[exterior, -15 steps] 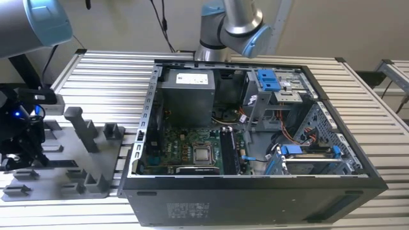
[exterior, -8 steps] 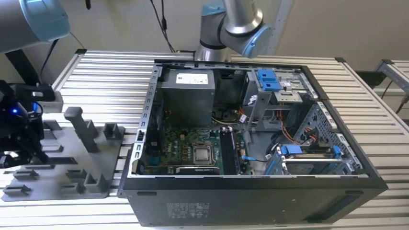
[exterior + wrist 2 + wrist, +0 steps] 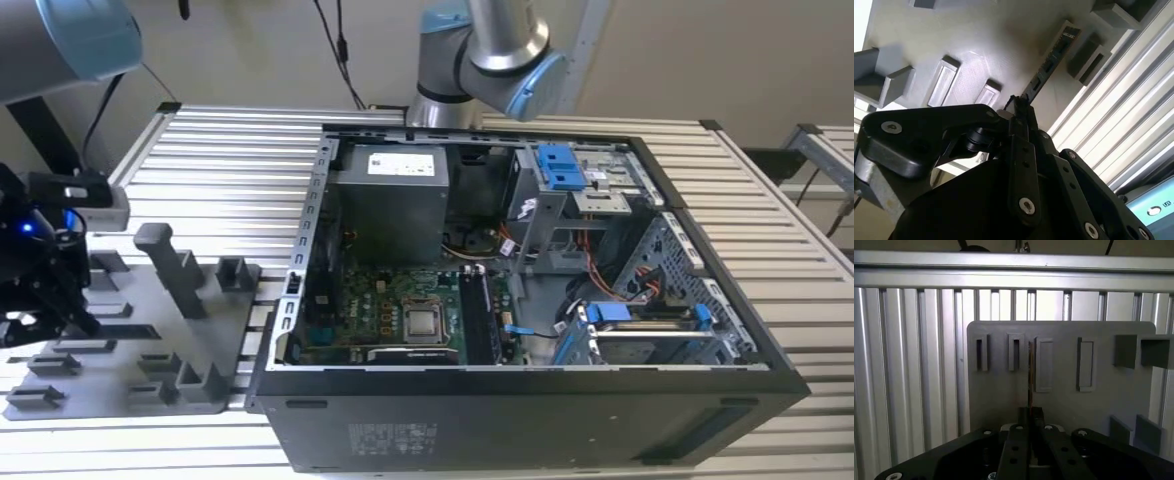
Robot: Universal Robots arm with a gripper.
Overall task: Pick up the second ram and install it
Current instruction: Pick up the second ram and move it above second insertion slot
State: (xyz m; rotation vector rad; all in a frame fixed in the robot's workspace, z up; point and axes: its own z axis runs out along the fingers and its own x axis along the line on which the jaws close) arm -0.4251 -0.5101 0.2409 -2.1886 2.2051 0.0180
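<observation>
At the near left of the exterior view, a grey holder plate [image 3: 160,360] with upright blocks lies on the slatted metal desk [image 3: 200,150]. The arm's black wrist hangs over its left edge. In both wrist views the end effector [image 3: 1021,107] [image 3: 1030,412] has its dark fingers [image 3: 1026,150] pressed together on the second ram [image 3: 1051,57] [image 3: 1030,375], pinching the thin board on edge right at the fingertips. In the second wrist view the ram runs out from the tips as a narrow dark strip over the pale plate toward a grey slotted block [image 3: 1086,60] at its far end. I cannot tell whether the board touches the plate or is clear of it. In the first wrist view only the ram's thin edge shows, a fine line leading away from the tips, just beside a raised slot block [image 3: 1015,352] and a shallow rectangular frame [image 3: 1044,365]. To the right in the exterior view, well apart from the end effector, stands the open computer case [image 3: 534,420], with its green motherboard [image 3: 387,320] at the bottom and a grey power supply [image 3: 387,200] farther back. At the far edge of the desk, behind the case, rises the arm's base [image 3: 481,50].
</observation>
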